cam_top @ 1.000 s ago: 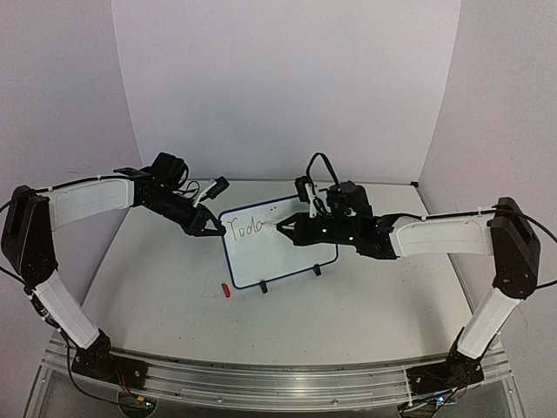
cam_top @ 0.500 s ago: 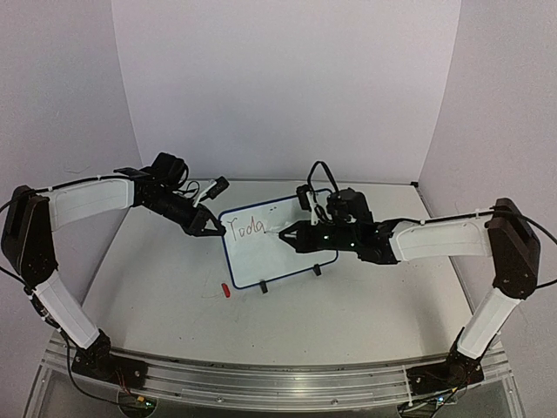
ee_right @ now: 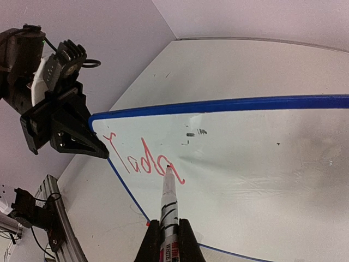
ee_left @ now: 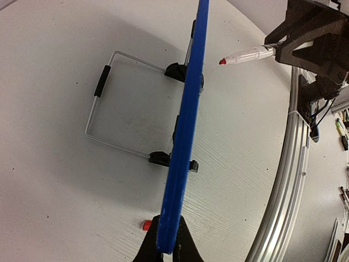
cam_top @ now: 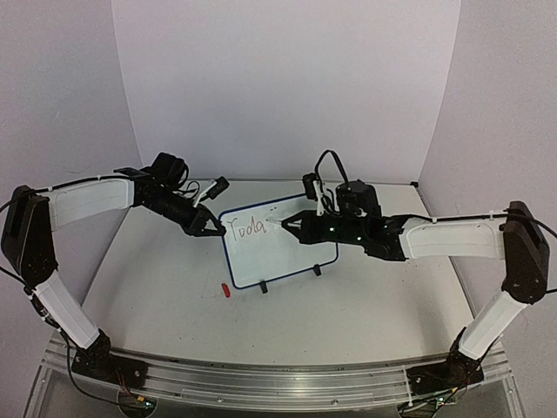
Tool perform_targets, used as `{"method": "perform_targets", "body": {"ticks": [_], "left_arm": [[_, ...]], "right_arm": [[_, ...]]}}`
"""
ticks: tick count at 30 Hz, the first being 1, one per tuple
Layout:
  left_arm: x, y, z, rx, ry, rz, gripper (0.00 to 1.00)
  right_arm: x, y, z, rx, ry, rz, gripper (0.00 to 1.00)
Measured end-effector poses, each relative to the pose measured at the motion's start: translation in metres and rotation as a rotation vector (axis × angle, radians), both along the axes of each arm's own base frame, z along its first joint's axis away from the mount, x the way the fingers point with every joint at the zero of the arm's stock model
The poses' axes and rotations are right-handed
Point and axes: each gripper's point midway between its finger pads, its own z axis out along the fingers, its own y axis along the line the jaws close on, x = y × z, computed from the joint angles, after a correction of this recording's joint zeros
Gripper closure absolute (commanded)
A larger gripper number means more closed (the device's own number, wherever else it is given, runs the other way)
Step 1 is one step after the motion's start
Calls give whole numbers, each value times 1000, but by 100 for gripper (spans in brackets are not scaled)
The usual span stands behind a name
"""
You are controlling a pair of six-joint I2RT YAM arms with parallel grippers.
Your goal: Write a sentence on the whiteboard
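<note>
Moved: right gripper (cam_top: 291, 225) is sitting higher than half a second ago, marker (cam_top: 277, 223) tip back at the last letter.
whiteboard (cam_top: 283, 252): one, standing mid-table on two feet (cam_top: 263, 287), long axis running left-right, face tilting toward the arms.
sentence (cam_top: 244, 228): four letters, "Toda", showing upper left.
left gripper (cam_top: 215, 230): clamping the whiteboard's left edge.
right gripper: squeezing one marker, pointing it left.
cap (cam_top: 224, 290): one, red, lying in front.
</note>
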Motion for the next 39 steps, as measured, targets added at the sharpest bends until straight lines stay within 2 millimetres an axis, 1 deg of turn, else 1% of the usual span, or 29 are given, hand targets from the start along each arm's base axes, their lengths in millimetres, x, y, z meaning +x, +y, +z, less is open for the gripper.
{"method": "perform_targets", "body": {"ticks": [2, 9, 18, 30, 32, 37, 39], "left_arm": [[0, 0, 0, 0, 0, 0, 100], [0, 0, 0, 0, -1, 0, 100], [0, 0, 0, 0, 0, 0, 100], [0, 0, 0, 0, 0, 0, 100], [0, 0, 0, 0, 0, 0, 100], [0, 0, 0, 0, 2, 2, 100], [0, 0, 0, 0, 3, 2, 100]], "right_arm": [[-1, 1, 3, 7, -4, 6, 100], [-1, 1, 1, 6, -1, 8, 100], [7, 6, -1, 0, -3, -6, 100], [12, 4, -6, -10, -2, -36, 100], [12, 3, -9, -11, 2, -38, 100], [7, -1, -24, -31, 28, -40, 100], [7, -2, -25, -32, 31, -40, 100]]}}
